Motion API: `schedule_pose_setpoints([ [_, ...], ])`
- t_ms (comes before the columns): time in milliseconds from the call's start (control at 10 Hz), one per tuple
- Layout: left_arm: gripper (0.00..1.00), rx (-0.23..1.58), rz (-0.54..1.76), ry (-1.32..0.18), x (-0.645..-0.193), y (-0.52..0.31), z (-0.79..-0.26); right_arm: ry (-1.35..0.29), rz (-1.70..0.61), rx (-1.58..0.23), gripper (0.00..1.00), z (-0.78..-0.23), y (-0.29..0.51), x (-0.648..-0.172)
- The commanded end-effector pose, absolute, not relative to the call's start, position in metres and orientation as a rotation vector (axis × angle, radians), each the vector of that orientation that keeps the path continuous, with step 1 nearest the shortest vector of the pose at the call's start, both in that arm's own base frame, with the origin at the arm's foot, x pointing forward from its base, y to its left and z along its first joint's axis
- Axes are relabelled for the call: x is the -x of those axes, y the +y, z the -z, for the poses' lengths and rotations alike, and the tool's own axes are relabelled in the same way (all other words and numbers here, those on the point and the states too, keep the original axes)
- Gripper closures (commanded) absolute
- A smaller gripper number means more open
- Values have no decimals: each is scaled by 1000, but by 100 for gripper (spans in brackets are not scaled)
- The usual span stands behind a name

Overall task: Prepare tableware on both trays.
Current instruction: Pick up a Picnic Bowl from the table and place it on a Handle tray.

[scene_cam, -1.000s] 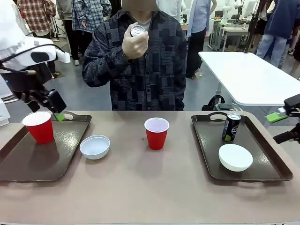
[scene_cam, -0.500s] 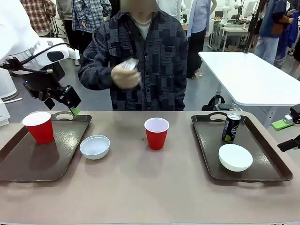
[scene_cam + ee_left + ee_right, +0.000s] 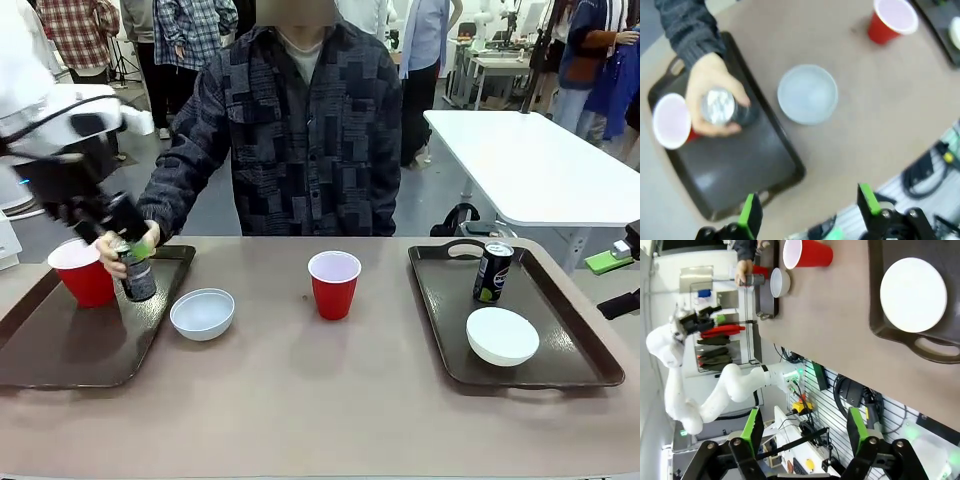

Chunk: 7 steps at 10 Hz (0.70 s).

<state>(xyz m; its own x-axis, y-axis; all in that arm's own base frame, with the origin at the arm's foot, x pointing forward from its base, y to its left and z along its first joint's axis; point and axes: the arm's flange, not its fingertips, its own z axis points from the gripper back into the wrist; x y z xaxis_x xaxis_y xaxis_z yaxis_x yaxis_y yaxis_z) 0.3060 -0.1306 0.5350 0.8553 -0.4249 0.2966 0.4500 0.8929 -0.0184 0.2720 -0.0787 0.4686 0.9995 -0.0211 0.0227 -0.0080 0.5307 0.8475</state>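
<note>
Trays [image 3: 60, 350] numbering two, two red cups [image 3: 333, 290], two white bowls [image 3: 202, 312], two cans [image 3: 492, 272]

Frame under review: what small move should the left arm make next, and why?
Probably swing the open left pincer across to the white bowl. The person's hand is setting a can beside the red cup on the left tray, so that tray lacks just a bowl, and the bowl sits on the table right beside it, untouched.
</note>
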Motion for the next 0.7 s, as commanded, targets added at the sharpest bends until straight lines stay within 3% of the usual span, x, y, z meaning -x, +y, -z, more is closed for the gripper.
schedule_pose_setpoints([
  [0,0,102,512,-314,-243,-96,-541,-33,10,-1022,13,-471,-77,-272],
  [600,0,156,424,-268,-261,-94,-537,-33,10,-1022,13,-471,-77,-272],
])
